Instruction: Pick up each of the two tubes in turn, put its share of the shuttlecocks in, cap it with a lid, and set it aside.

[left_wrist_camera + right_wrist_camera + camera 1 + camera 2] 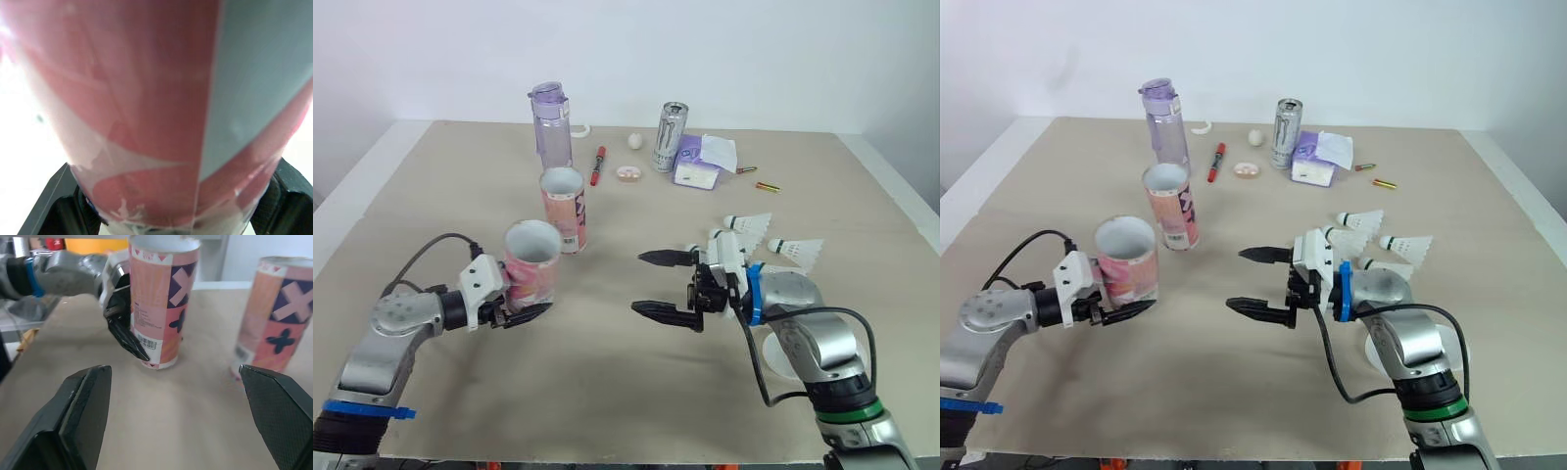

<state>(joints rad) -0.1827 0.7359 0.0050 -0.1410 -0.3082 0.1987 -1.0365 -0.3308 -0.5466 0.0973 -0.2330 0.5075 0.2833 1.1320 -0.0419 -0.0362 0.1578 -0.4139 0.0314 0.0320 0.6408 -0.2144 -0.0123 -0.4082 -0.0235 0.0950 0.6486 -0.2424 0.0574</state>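
A pink patterned tube [530,266] stands upright with its top open at the near left, and my left gripper [521,313] is shut on its lower part. Its wall shows close up between the fingers [286,193] in the left wrist view. A second tube [564,209] stands just behind it. My right gripper [640,283] is open and holds nothing, pointing at the held tube [164,298] from the right, well apart from it. At least four white shuttlecocks [750,224] lie right of that gripper. A white lid [771,354] is partly hidden under the right forearm.
Along the back of the table stand a clear bottle [551,125] and a drink can [670,137]. Near them lie a red pen [598,164], a purple tissue pack [698,164] and small bits. Bare tabletop lies between my two grippers.
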